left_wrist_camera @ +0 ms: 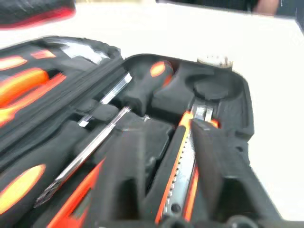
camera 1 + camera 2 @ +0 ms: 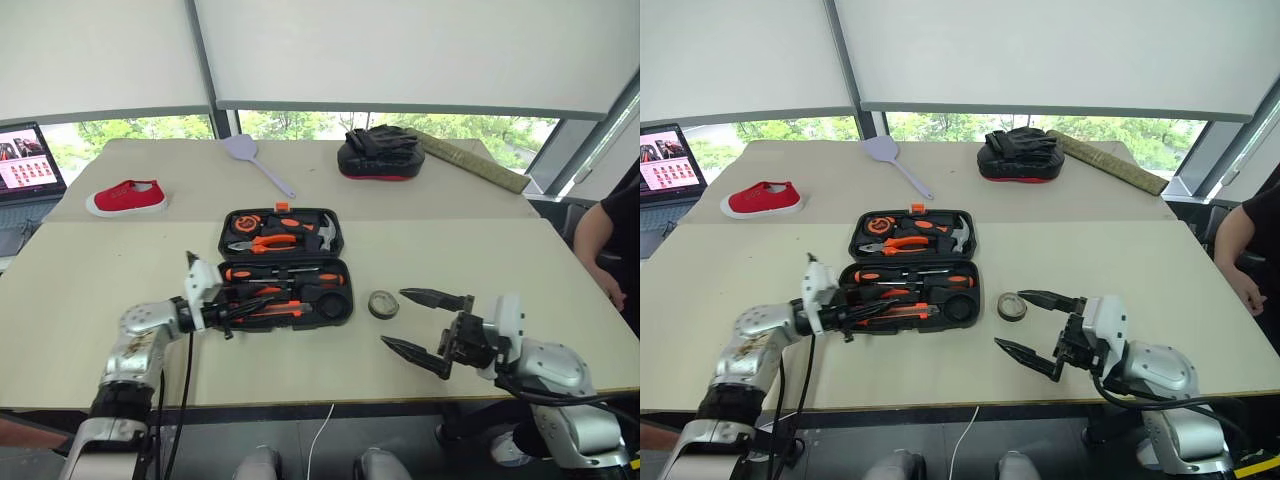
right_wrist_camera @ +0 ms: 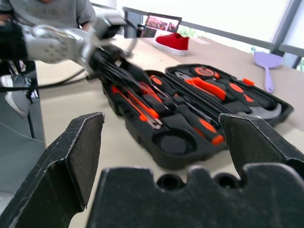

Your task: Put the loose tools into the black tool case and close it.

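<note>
Beige laminate covers the wide tabletop [image 2: 120,300], which carries everything. At its middle lies the black plastic hinged tool case [image 2: 285,267], open flat, its lid half toward the windows and its small orange latch [image 2: 282,207] on the far rim. The lid half holds orange-handled pliers [image 2: 262,241] and a hammer head. The near half holds two black-and-orange-handled screwdrivers [image 2: 285,273] lying side by side in their moulded slots, and nearest the robot an orange-black utility knife [image 1: 183,164] lying along the near edge of the tray.

On the far part of the tabletop rest a black-and-red padded mitt [image 2: 380,154], a red slip-on shoe [image 2: 126,197] and a lilac plastic spatula [image 2: 256,161], all well apart from the case.

The left tool [image 2: 232,312] reaches level over the near left corner of the case; its fingers stand partly apart just above the knife, with nothing between them. The right tool [image 2: 422,323] hovers to the right of the case, its two black fingers spread wide and empty.

A small dark tape roll [image 2: 383,304] lies flat on the tabletop just beside the case's right edge, between the case and the right tool.
</note>
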Available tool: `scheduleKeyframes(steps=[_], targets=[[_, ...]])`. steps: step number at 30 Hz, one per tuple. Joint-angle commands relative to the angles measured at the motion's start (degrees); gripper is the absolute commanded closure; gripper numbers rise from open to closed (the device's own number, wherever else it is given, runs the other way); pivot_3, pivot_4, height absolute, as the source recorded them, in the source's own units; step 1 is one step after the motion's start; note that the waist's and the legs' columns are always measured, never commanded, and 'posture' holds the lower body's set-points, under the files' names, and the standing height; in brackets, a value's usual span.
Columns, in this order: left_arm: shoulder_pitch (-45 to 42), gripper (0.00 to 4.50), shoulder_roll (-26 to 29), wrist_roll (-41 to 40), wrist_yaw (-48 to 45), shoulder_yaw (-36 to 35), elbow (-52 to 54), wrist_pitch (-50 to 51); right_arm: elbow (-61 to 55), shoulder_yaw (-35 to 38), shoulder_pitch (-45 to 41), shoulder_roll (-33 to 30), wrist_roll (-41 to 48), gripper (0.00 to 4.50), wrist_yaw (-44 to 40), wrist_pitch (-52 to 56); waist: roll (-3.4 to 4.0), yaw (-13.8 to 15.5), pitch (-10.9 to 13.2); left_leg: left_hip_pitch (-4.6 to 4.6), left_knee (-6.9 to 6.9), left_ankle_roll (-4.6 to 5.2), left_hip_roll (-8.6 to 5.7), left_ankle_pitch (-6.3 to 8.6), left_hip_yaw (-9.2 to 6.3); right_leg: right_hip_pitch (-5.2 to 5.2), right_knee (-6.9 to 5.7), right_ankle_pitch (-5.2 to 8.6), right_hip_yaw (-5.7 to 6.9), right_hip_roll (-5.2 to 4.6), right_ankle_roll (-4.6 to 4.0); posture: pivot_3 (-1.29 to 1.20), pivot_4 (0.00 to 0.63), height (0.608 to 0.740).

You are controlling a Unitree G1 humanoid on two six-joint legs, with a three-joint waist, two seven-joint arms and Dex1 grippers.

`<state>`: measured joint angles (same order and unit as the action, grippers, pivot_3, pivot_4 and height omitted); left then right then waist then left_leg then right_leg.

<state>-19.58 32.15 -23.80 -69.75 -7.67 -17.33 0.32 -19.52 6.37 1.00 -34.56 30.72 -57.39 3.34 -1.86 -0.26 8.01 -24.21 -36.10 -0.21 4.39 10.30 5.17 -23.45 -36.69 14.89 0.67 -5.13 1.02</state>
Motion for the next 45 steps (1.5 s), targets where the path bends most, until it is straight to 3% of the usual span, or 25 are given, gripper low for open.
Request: scheduleKeyframes(steps=[1, 4, 5, 9, 14, 18, 22, 28, 38, 39, 45], targets=[[5.93, 1.24, 6.18, -4.87, -0.60, -7.28, 9.09, 3.14, -0.48, 4.67, 2.75, -1.75, 1.99, 0.00, -1.92, -1.42, -0.06, 0.03, 0.03, -0.04, 0.00, 0.00, 0.00, 0.00, -0.01, -0.03, 0.02, 0.00, 0.00, -0.01, 0.00, 0.00, 0.150, 0.740], [13.30, 0.19, 10.89, -4.44, -2.56, -11.98, 9.65, 0.67, 0.41, 8.35, 7.11, -2.53, 1.80, 0.00, -2.84, -2.62, -0.04, 0.12, 0.05, -0.02, 0.02, -0.05, -0.03, 0.04, 0.06, -0.01, 0.10, 0.03, 0.00, -0.10, 0.04, 0.00, 0.150, 0.740], [15.56, 0.03, 11.40, -5.81, -4.21, -14.30, 9.22, -0.74, 1.10, 9.77, 8.75, -2.46, 1.46, 0.00, -2.94, -3.58, -0.03, 0.17, 0.06, 0.00, 0.03, -0.05, -0.05, 0.05, 0.07, 0.00, 0.12, 0.04, 0.00, -0.13, 0.06, 0.00, 0.150, 0.740], [24.02, 0.03, 13.89, -8.39, -10.76, -18.28, 8.96, -1.32, 5.39, 14.65, 14.10, -1.93, -0.93, 0.00, -2.70, -8.48, -0.01, 0.74, 0.09, 0.00, 0.02, -0.07, 0.08, 0.05, 0.06, 0.08, 0.47, 0.17, 0.15, -0.12, 0.08, 0.00, 0.150, 0.740], [26.32, 0.03, 13.96, -13.56, -12.54, -19.38, 12.62, 3.44, 8.03, 16.50, 15.61, -4.41, -3.38, 0.00, -2.61, -9.43, 0.02, 1.12, 0.13, 0.04, -0.05, -0.66, 0.21, 0.40, 0.18, -0.08, 0.63, 0.18, 0.19, -0.27, 0.07, 0.00, 0.150, 0.740], [27.07, 0.03, 11.79, -14.62, -10.86, -16.69, 20.50, 4.82, 0.76, 10.41, 8.40, -12.73, 0.35, 0.00, -1.20, 8.69, 0.19, 0.58, 0.24, 0.02, -0.17, -0.65, 0.25, 0.39, 0.18, -0.14, 0.61, -0.06, -0.02, -0.37, 0.11, 0.00, 0.150, 0.740], [26.02, 0.03, 9.99, -15.01, -8.20, -13.80, 24.23, 7.34, -1.14, -0.77, -0.96, -20.24, -5.39, 0.00, -4.57, 17.02, 0.14, 0.18, 0.24, 0.06, -0.20, -0.63, 0.26, 0.38, 0.23, 0.00, 0.62, -0.31, 0.06, -0.18, 0.02, 0.00, 0.150, 0.740], [23.62, 0.03, 8.24, -12.21, -4.30, -10.25, 24.83, 7.13, 3.38, -15.10, -19.75, -16.02, -12.55, 0.00, -2.93, 23.70, 0.02, 0.34, 0.28, -0.44, -0.20, -0.05, 0.32, 0.02, 0.36, -0.65, 0.48, -0.58, 0.00, 0.05, -0.14, 0.00, 0.150, 0.740], [21.94, 0.03, 8.00, -10.48, -3.48, -8.66, 24.13, 5.75, 17.24, -28.60, -34.92, -10.78, -25.51, 0.00, -5.02, 25.55, 0.00, 0.77, 0.30, -0.83, -0.29, -0.06, 0.27, 0.03, 0.42, -0.88, 0.52, -0.61, 0.04, 0.04, -0.06, 0.00, 0.150, 0.740], [22.00, 0.00, 8.11, -10.26, -3.44, -8.60, 24.13, 5.65, 17.71, -29.55, -35.62, -10.90, -26.79, 0.52, -5.13, 26.33, 0.00, 0.76, 0.30, -0.82, -0.30, -0.06, 0.28, 0.03, 0.41, -0.86, 0.50, -0.61, 0.05, 0.04, -0.06, 0.00, 0.150, 0.740], [22.72, 0.00, 8.95, -9.71, -3.25, -10.34, 23.06, 4.52, 19.20, -31.29, -39.60, -9.44, -29.23, 2.39, -6.49, 29.77, 0.01, 0.72, 0.30, -0.83, -0.44, -0.06, 0.32, 0.03, 0.41, -0.87, 0.40, -0.63, 0.06, 0.05, -0.08, 0.00, 0.150, 0.740]])
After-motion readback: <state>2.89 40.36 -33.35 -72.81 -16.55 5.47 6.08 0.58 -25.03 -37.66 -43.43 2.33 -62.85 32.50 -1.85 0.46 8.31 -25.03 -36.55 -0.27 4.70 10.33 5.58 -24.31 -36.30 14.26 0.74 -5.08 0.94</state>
